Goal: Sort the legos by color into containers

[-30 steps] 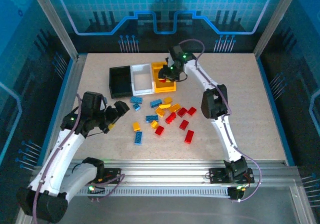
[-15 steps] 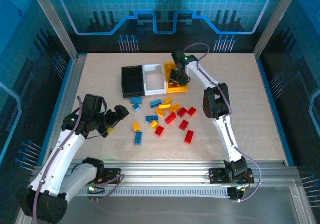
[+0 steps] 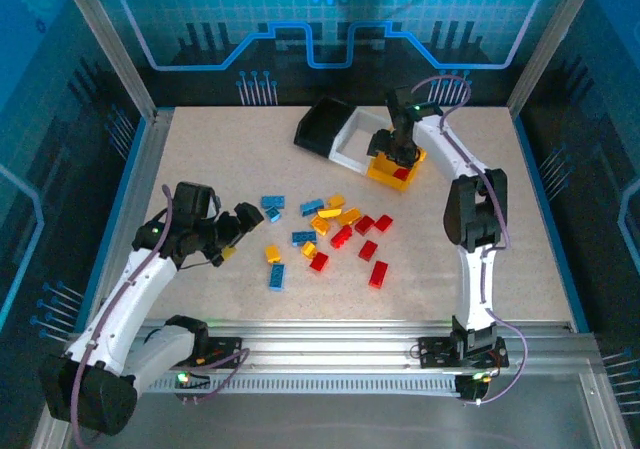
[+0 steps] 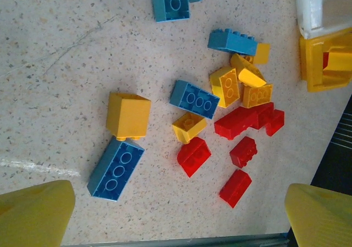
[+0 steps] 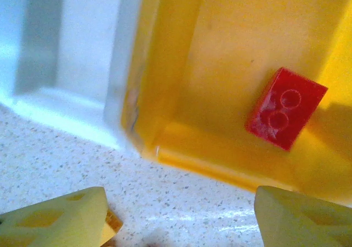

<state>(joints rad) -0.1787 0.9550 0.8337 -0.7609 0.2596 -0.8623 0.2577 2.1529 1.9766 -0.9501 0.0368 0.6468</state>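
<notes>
Several red, blue and yellow-orange legos (image 3: 330, 231) lie scattered mid-table, and the left wrist view shows them spread out (image 4: 220, 109). The containers stand askew at the back: black (image 3: 322, 127), white (image 3: 358, 143), yellow-orange (image 3: 395, 174). A red brick (image 5: 286, 115) lies inside the yellow-orange bin (image 5: 220, 65), next to the white bin (image 5: 66, 43). My right gripper (image 3: 393, 153) hovers over that bin's near edge, its jaws (image 5: 179, 222) open with nothing between them. My left gripper (image 3: 242, 223) is open at the pile's left edge, above bare table (image 4: 179, 225).
The table is boxed in by a metal rail in front, blue walls left (image 3: 135, 184) and right (image 3: 545, 184), and a blue back wall. A blue brick (image 4: 115, 167) and a yellow one (image 4: 127, 115) lie nearest my left fingers. Free tabletop stretches right of the pile.
The row of bins slid right and turned diagonal along with my right gripper. That gripper's jaws then opened. My left arm barely shifted.
</notes>
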